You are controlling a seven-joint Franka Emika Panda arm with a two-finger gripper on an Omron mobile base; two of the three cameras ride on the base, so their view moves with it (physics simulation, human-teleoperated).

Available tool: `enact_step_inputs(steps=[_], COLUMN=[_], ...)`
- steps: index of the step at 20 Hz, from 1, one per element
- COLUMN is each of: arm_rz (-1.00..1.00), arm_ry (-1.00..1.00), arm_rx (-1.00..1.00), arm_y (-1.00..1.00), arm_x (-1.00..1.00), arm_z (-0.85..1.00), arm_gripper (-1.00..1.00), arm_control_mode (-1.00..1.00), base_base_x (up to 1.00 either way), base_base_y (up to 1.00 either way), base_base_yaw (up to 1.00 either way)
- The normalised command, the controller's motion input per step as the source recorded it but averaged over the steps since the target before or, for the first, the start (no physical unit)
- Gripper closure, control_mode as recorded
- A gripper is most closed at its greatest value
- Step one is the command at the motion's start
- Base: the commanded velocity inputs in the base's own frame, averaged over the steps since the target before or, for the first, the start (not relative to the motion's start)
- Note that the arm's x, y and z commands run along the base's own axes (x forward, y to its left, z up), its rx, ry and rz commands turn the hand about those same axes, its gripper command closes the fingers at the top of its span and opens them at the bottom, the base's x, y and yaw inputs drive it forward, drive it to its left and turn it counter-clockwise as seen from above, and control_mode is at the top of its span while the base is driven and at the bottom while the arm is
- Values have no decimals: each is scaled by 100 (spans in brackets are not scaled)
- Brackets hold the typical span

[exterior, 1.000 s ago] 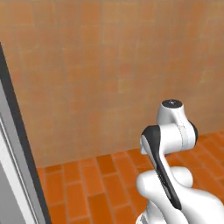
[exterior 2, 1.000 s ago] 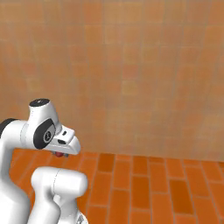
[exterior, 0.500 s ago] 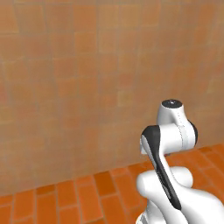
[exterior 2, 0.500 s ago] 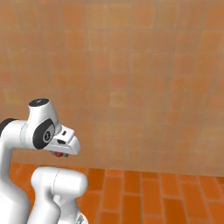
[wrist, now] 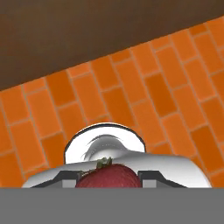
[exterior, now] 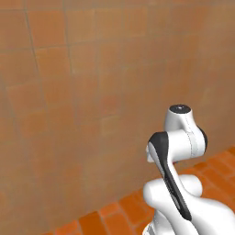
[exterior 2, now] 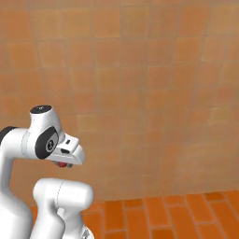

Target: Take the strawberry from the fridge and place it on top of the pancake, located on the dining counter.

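Since the strawberry (wrist: pixel 108 176) is seen pinched between the tips of the gripper (exterior 2: pixel 62 163), tucked close to the arm above the brick floor (wrist: pixel 131 87), pickup is judged done, while travel to the pancake and placement remain outstanding.

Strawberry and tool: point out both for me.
strawberry (wrist: pixel 109 176): hand view, on its red top below the green leaf.
tool (exterior 2: pixel 62 163): right base view, on the red bit held beneath the hand.

The strawberry (wrist: pixel 108 176), red with a green stem, apparently sits clamped in the claw (wrist: pixel 108 178).
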Motion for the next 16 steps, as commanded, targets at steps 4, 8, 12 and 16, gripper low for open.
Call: enact_step_inputs(steps=[4,8,12,16], arm_rz=[0,0,0,0], arm_ry=[0,0,0,0], arm_rx=[0,0,0,0], arm_y=[0,0,0,0], arm_x=[0,0,0,0], arm_z=[0,0,0,0], arm_gripper=[100,100,100,100], arm_control_mode=[100,100,100,100], base_base_x=[64,65,62,48], base_base_y=[-6,0,0,0], base_base_yaw=[-53,-70,-73,-77])
